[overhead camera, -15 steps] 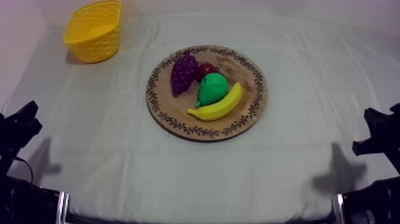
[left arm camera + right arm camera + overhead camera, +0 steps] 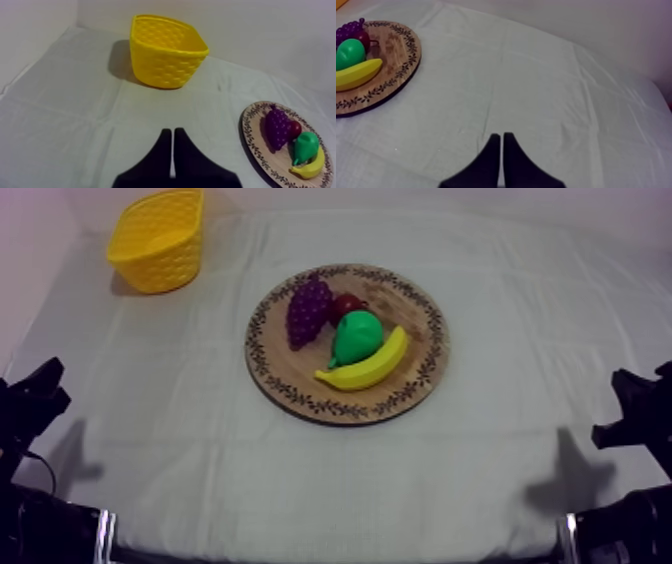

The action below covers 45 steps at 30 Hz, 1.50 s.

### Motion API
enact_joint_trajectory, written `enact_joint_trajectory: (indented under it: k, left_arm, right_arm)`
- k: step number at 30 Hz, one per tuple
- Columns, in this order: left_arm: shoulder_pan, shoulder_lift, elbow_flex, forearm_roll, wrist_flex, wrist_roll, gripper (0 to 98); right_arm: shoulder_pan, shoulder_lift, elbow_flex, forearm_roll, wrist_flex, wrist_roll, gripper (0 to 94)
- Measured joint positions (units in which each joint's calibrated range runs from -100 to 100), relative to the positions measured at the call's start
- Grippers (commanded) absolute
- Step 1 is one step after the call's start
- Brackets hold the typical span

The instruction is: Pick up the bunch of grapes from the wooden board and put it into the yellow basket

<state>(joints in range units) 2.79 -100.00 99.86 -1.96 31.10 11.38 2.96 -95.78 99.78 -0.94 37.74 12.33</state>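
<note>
nothing's budged since half a second back: both arms are parked low at their own sides of the surface (image 2: 200,438) and the fruit sits in the same spots. so the task hasn't really kicked off, and i'd guess the reach for the grapes is the first step.

the bunch of grapes (image 2: 309,310) lies on the wooden board (image 2: 420,368), on the side facing the yellow basket (image 2: 160,273). it's touching the small red fruit (image 2: 346,304) and just beside the pear (image 2: 356,336). the banana (image 2: 368,365) lies past the pear.

the left gripper (image 2: 172,131) is pressed together into a narrow wedge with nothing in it, and the right gripper (image 2: 501,136) is the same.

room-wise, it's bare cloth between board and basket with nothing in the way. the basket sits at the far left corner, near the cloth's edge, so coming in from the board side looks safest. the grapes' basket-side flank is free while the pear side is crowded. the left arm looks like the better pick.
</note>
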Motion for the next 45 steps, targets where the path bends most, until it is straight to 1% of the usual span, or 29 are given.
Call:
enact_joint_trajectory:
  k: [13,15,18,21,27,33,37,45]
  left_arm:
    - [0.0,0.0,0.0,-0.08,0.0,0.3,1.2]
    - [-0.1,0.0,0.0,-0.13,0.0,0.3,3.6]
    - [-0.2,0.0,0.0,-1.05,0.1,0.4,1.4]
    - [-0.2,0.0,0.0,-1.56,0.4,-0.7,0.5]
    - [-0.1,2.0,-2.3,-1.62,0.2,-2.6,0.1]
    - [1.4,10.3,-11.5,-1.85,2.0,-4.6,0.0]
    - [3.6,18.3,-21.0,-2.06,5.6,-5.6,0.0]
    - [9.8,36.3,-43.2,-2.12,19.0,-6.8,0.0]
  right_arm:
    - [0.0,0.0,0.0,0.0,0.0,0.0,0.3]
    - [0.0,0.0,0.0,0.0,0.0,0.0,0.3]
    - [0.0,0.0,0.0,0.0,0.0,0.0,0.3]
    - [0.0,0.0,0.0,0.0,0.0,0.0,0.3]
    - [0.0,0.0,0.0,0.0,0.0,0.0,0.3]
    - [0.0,0.0,0.0,0.0,0.0,0.0,0.3]
    - [0.0,0.0,0.0,0.0,0.0,0.0,0.3]
    - [0.0,0.0,0.0,0.0,0.0,0.0,0.3]
